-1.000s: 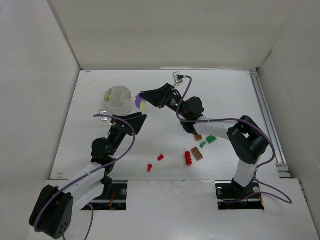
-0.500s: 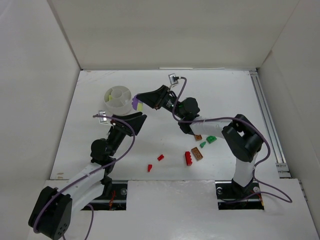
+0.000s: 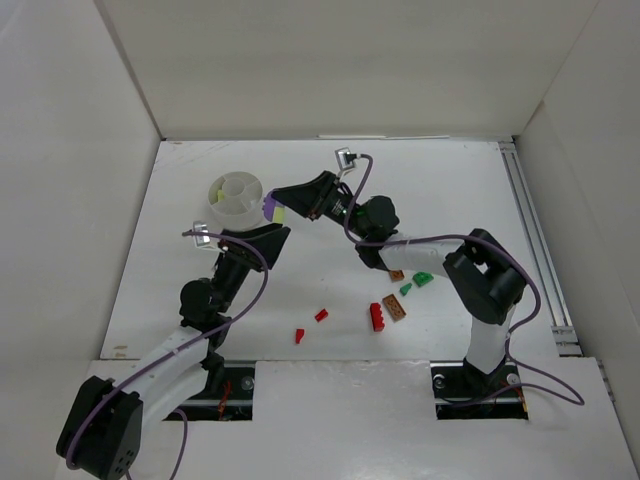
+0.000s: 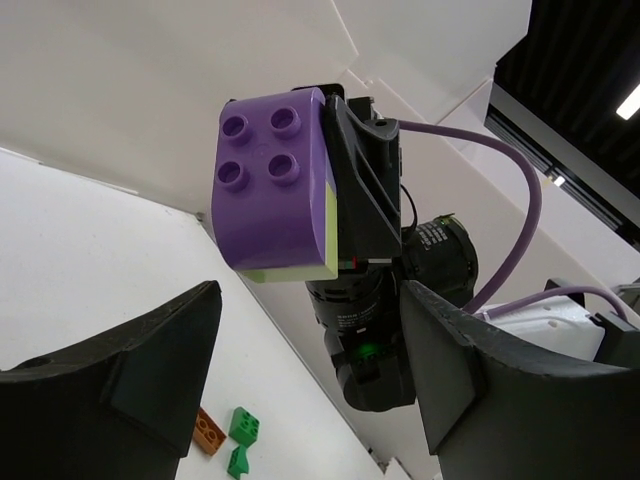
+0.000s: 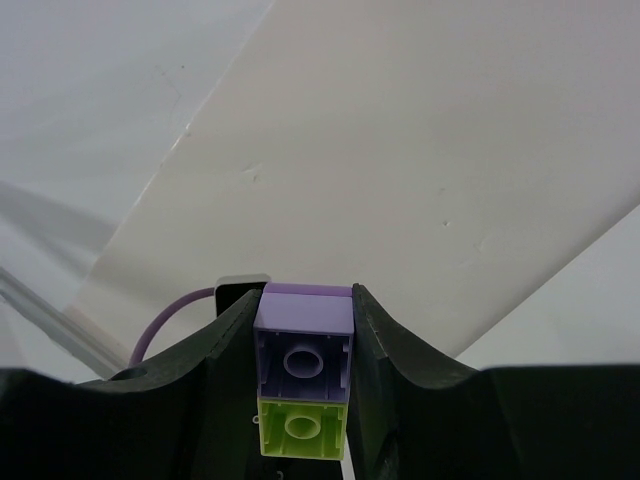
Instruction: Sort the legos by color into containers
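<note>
My right gripper (image 3: 277, 204) is shut on a purple lego (image 3: 267, 205) stacked with a yellow-green lego (image 3: 282, 213), held in the air just right of the white container (image 3: 236, 199). In the right wrist view both legos (image 5: 303, 350) sit between the fingers (image 5: 225, 380), hollow undersides facing the camera. My left gripper (image 3: 272, 238) is open just below the held stack and holds nothing. Its wrist view looks up at the purple lego (image 4: 275, 180) above its two dark fingers (image 4: 110, 390).
Loose legos lie on the table to the right: red ones (image 3: 377, 316) (image 3: 321, 314) (image 3: 299, 335), brown ones (image 3: 395, 310) (image 3: 397, 274) and green ones (image 3: 423, 279) (image 3: 405, 289). White walls enclose the table; a rail (image 3: 535, 250) runs along its right side.
My right gripper has carried the purple and yellow-green stack slightly left, toward the container. My left gripper's jaws have narrowed a little but stay open.
</note>
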